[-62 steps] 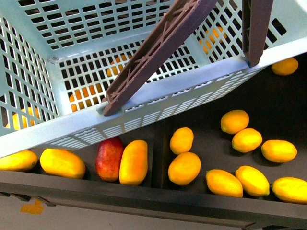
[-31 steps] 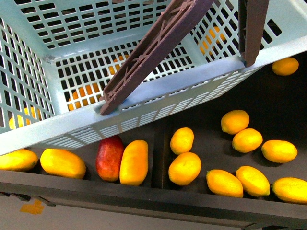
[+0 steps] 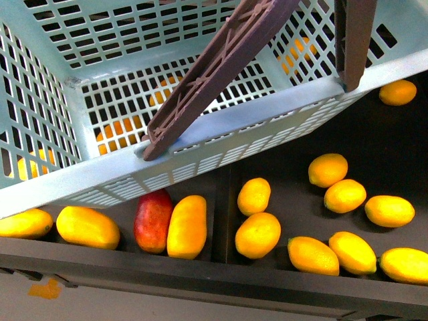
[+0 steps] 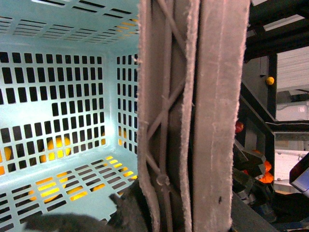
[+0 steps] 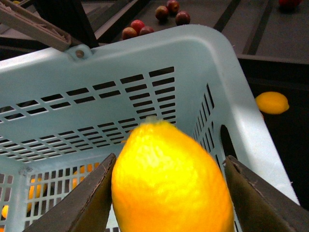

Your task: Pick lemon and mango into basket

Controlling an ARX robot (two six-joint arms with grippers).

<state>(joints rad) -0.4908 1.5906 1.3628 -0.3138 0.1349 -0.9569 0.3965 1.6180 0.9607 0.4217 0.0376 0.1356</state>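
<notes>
right gripper point(image 5: 170, 159) clamped on lemon point(image 5: 171, 183), long axis pointing away from wrist toward far wall | poised over basket point(image 5: 145, 53) interior, looks ready to drop straight down | front view: no arms, just tilted basket above mango point(image 3: 186, 226) on display shelf point(image 3: 394, 154) | left wrist: handles point(image 4: 193, 116) close-up, left gripper point(image 4: 126, 212) a dark blur, open or clamped impossible to tell

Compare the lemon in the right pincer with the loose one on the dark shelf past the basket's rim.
The held lemon sits clamped in the right pincer, with the basket's inside behind it; the loose lemon lies on the dark shelf outside the rim, untouched. The held lemon fills the wrist view; the loose lemon shows small and far off. Both are bright yellow with tapered ends.
</notes>
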